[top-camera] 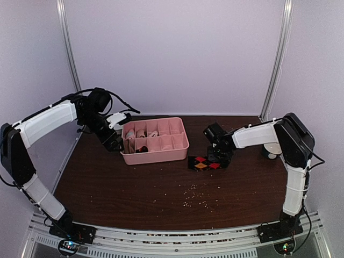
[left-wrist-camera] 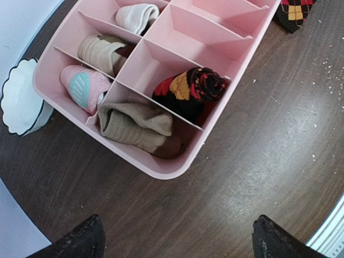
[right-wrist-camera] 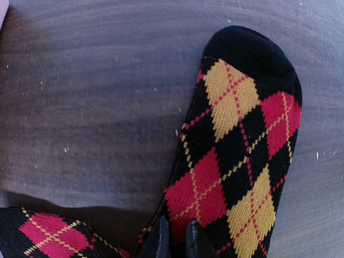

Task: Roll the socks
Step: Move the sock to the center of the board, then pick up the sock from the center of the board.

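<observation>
A black sock with red and yellow argyle diamonds lies flat on the dark table, just right of the pink tray. In the right wrist view this argyle sock points its toe away, and my right gripper is pinched on its near left edge, fingers almost touching. More argyle fabric shows at the lower left. My left gripper hangs open over bare table beside the tray's corner. Inside the tray are a rolled argyle sock and cream-and-brown socks.
A small white scalloped bowl stands against the tray's left end. A pink sock with a teal patch fills another compartment. Pale crumbs are scattered on the wood in front of the tray. Metal frame posts rise at the back corners.
</observation>
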Action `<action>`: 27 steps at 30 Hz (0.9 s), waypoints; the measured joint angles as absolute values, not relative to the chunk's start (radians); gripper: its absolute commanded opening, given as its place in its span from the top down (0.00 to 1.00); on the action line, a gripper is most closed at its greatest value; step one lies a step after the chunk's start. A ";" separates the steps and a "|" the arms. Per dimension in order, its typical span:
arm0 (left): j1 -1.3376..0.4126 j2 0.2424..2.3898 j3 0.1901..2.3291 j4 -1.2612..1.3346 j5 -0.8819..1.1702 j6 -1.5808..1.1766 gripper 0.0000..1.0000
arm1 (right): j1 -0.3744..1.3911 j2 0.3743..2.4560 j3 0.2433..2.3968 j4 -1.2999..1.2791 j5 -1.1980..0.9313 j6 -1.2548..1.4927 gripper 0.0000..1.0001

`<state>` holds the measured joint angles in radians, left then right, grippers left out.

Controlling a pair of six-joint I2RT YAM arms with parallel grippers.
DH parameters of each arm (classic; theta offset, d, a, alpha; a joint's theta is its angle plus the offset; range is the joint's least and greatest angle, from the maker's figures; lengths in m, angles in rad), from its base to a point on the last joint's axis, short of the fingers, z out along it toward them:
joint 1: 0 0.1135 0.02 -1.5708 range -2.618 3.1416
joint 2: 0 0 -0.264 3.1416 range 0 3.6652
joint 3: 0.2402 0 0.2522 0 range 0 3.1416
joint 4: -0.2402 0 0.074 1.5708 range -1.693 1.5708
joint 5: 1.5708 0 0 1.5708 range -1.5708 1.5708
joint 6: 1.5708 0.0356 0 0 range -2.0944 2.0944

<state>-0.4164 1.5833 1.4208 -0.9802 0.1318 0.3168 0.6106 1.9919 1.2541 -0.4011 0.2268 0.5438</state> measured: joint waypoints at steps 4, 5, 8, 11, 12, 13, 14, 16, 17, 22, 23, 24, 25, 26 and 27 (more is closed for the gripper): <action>-0.416 1.570 1.448 -1.024 0.189 0.334 0.02 | 0.628 1.906 1.121 -0.342 0.221 0.518 0.91; -0.416 1.564 1.449 -1.030 0.201 0.338 0.02 | 0.636 1.884 1.093 -0.338 0.221 0.512 0.91; -0.416 1.543 1.449 -1.062 0.244 0.353 0.02 | 0.673 1.808 1.007 -0.339 0.220 0.488 0.85; -0.416 1.523 1.449 -1.077 0.273 0.362 0.02 | 0.741 1.747 0.962 -0.389 0.227 0.464 0.74; -0.416 1.518 1.449 -1.078 0.279 0.365 0.02 | 0.772 1.731 0.961 -0.406 0.235 0.452 0.69; -0.416 1.514 1.449 -1.079 0.284 0.366 0.02 | 0.801 1.714 0.962 -0.411 0.245 0.444 0.63; -0.416 1.510 1.449 -1.079 0.289 0.368 0.02 | 0.822 1.700 0.963 -0.413 0.255 0.442 0.57; -0.416 1.504 1.446 -1.079 0.291 0.369 0.02 | 0.873 1.670 0.976 -0.416 0.280 0.435 0.49; -0.416 1.501 1.443 -1.079 0.290 0.370 0.02 | 0.895 1.660 0.986 -0.414 0.298 0.433 0.46; -0.416 1.481 1.409 -1.079 0.267 0.379 0.02 | 0.982 1.647 1.024 -0.395 0.409 0.479 0.02; -0.416 1.479 1.402 -1.079 0.264 0.381 0.02 | 0.990 1.643 1.018 -0.382 0.416 0.498 0.00; -0.416 1.475 1.395 -1.078 0.260 0.384 0.02 | 0.999 1.633 0.997 -0.342 0.406 0.517 0.00; -0.416 1.470 1.387 -1.079 0.255 0.385 0.02 | 1.004 1.621 0.965 -0.296 0.383 0.531 0.00; -0.416 1.467 1.380 -1.079 0.250 0.387 0.02 | 1.005 1.614 0.936 -0.257 0.355 0.542 0.00; -0.416 1.465 1.377 -1.079 0.246 0.388 0.02 | 1.005 1.612 0.907 -0.216 0.329 0.555 0.00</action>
<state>-0.4160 1.4651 1.3769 -1.0794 0.2462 0.3882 1.0050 1.6119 0.9070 -0.2161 0.3286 0.5552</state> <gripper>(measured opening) 0.978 0.995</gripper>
